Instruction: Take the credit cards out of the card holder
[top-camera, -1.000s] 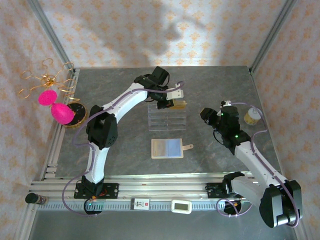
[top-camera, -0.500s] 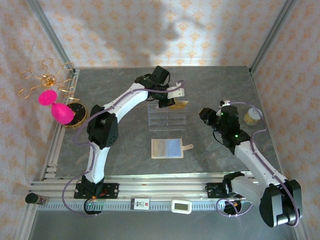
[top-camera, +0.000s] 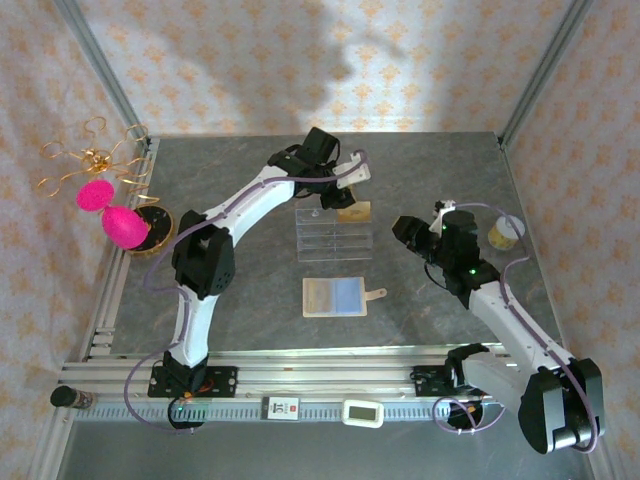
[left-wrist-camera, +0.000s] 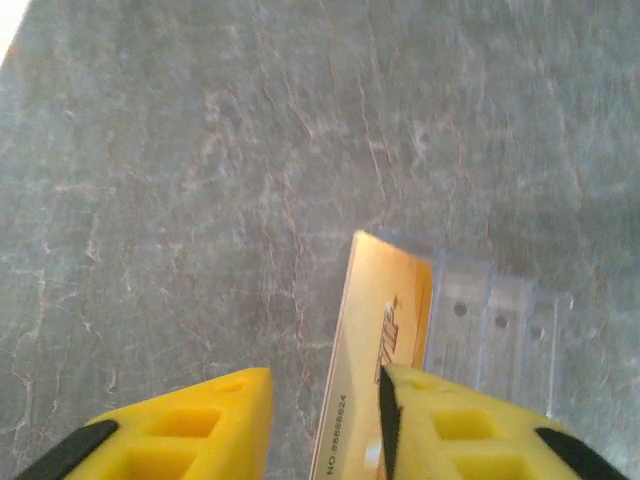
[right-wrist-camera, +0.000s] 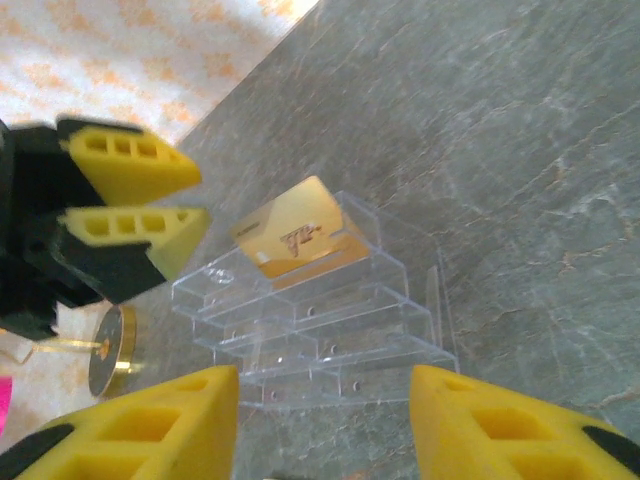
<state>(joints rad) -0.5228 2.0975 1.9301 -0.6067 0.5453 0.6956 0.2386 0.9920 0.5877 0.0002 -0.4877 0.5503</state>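
Observation:
The card holder (top-camera: 335, 297) lies open and flat mid-table, pale with a bluish panel, its tab pointing right. A gold credit card (top-camera: 354, 211) stands in the back slot of a clear acrylic tray (top-camera: 335, 238). My left gripper (top-camera: 337, 200) hovers right by it, open. In the left wrist view the gold card (left-wrist-camera: 385, 330) shows partly behind the right finger (left-wrist-camera: 450, 420), with a gap to the left finger. My right gripper (top-camera: 405, 228) stands open to the right of the tray, aimed at it. From the right wrist, the card (right-wrist-camera: 295, 240) and tray (right-wrist-camera: 330, 320) lie beyond that gripper (right-wrist-camera: 325, 385).
A pink ornament on a gold wire stand (top-camera: 105, 205) sits at the far left, its round base (right-wrist-camera: 108, 350) to the left of the tray. A small jar (top-camera: 505, 232) is at the right edge. An aluminium rail (top-camera: 300, 375) with small devices runs along the front.
My left gripper has opened and let go of the gold card, which now rests in the tray's back slot. The right gripper has opened wider and shifted slightly left.

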